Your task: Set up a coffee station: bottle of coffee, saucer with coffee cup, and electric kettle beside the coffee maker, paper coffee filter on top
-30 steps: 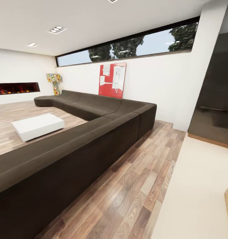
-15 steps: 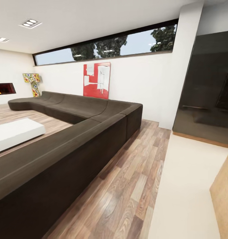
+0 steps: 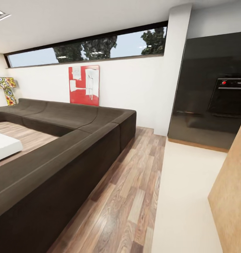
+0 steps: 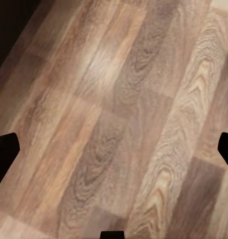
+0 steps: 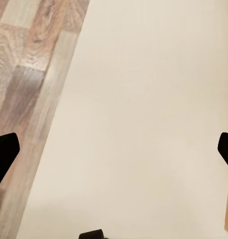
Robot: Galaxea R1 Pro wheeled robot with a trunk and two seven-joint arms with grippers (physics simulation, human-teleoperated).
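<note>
The coffee maker, bottle of coffee, filter, saucer, cup and kettle are out of view. My left gripper [image 4: 114, 149] is open over brown wood-plank floor, its dark fingertips [image 4: 4, 149] far apart at the picture's edges with nothing between them. My right gripper [image 5: 114, 149] is open too, above cream floor where it meets the planks, and its fingertips [image 5: 4, 152] hold nothing.
A long dark-brown corner sofa [image 3: 64, 147] fills the left. A strip of wood floor [image 3: 134, 182] and cream floor [image 3: 183, 189] runs ahead to a glossy dark cabinet wall [image 3: 194, 105] with a built-in oven [image 3: 229, 95]. A light wood panel [image 3: 233, 196] stands close on the right.
The camera has turned to the right: sofa, red painting and white table slid left in the picture, and the dark cabinet wall, oven and wood panel came further into view.
</note>
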